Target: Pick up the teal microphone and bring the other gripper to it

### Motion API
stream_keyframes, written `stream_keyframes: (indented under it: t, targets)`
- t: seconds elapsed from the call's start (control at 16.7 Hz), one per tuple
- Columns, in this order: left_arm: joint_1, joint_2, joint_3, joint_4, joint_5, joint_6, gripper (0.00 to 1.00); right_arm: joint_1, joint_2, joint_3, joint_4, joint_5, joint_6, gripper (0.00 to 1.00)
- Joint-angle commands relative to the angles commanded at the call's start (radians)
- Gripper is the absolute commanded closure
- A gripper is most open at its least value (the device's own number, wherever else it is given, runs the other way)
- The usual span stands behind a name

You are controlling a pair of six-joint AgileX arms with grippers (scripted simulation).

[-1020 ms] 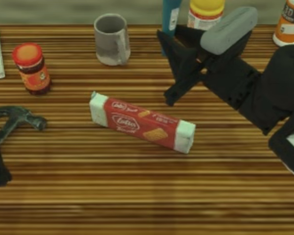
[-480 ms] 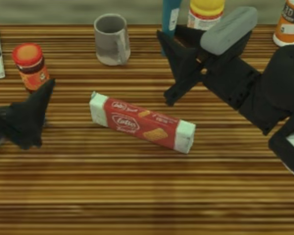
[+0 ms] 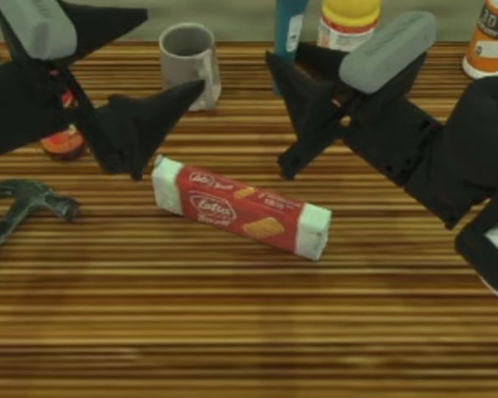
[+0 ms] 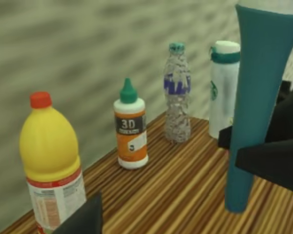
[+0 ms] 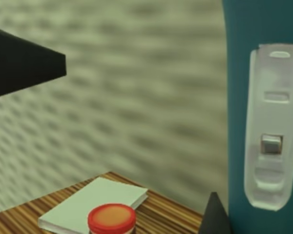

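Note:
The teal microphone (image 3: 289,21) stands upright near the table's far edge, and its white strip (image 5: 271,126) shows at the right of the right wrist view. In the left wrist view the tapered handle (image 4: 249,122) points down, with black fingers on both sides of it. My right gripper (image 3: 289,79), bearing a grey rounded block, is shut on the handle; one fingertip (image 5: 215,217) shows beside it. My left gripper (image 3: 173,50) is open at the far left, by the grey mug. Its pointed fingers aim right, toward the microphone, well apart from it.
A red biscuit pack (image 3: 241,207) lies mid-table. A grey mug (image 3: 189,66), a yellow bottle (image 3: 349,21) and a 3D bottle (image 3: 490,37) line the far edge. The red-lidded jar (image 3: 62,143) is under my left arm. A hammer (image 3: 25,207) lies at the left.
My left arm has swung from the near-left edge up to the far left, over the jar, its fingers now by the mug. The right arm and the microphone have not moved.

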Motion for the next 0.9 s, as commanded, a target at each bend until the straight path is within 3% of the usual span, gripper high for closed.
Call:
stream_keyframes:
  t: [0.24, 0.54, 0.66, 0.9]
  targets:
    - [-0.023, 0.100, 0.070, 0.042, 0.072, 0.012, 0.00, 0.000, 0.000, 0.000, 0.000, 0.000, 0.000, 1.00]
    - [-0.021, 0.100, 0.069, 0.041, 0.069, 0.011, 0.00, 0.000, 0.000, 0.000, 0.000, 0.000, 0.000, 1.00]
    - [-0.049, 0.133, 0.098, 0.049, 0.046, 0.010, 0.00, 0.000, 0.000, 0.000, 0.000, 0.000, 0.000, 1.00]
    - [-0.151, 0.267, 0.206, 0.080, -0.051, 0.005, 0.00, 0.000, 0.000, 0.000, 0.000, 0.000, 0.000, 1.00]
